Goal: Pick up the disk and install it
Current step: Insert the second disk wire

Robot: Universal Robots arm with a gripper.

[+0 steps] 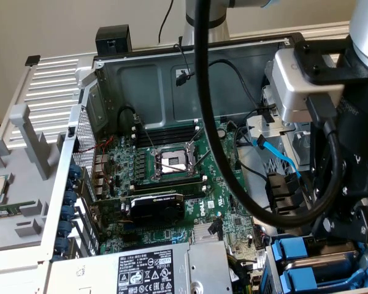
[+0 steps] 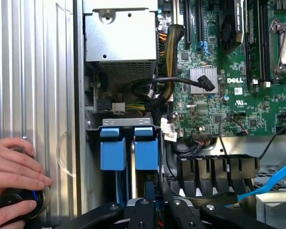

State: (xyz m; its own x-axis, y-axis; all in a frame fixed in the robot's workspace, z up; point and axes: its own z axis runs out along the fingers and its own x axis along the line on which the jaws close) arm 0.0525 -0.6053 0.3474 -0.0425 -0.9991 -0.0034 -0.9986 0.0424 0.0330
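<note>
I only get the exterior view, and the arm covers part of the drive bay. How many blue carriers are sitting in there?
Observer: Two blue drive carriers, side by side in the bay, as seen in the wrist view.
Operator: Is anyone close to the case?
Observer: Yes. A person's hand lies against the ribbed outer panel, with its fingers on a round black object.
</note>
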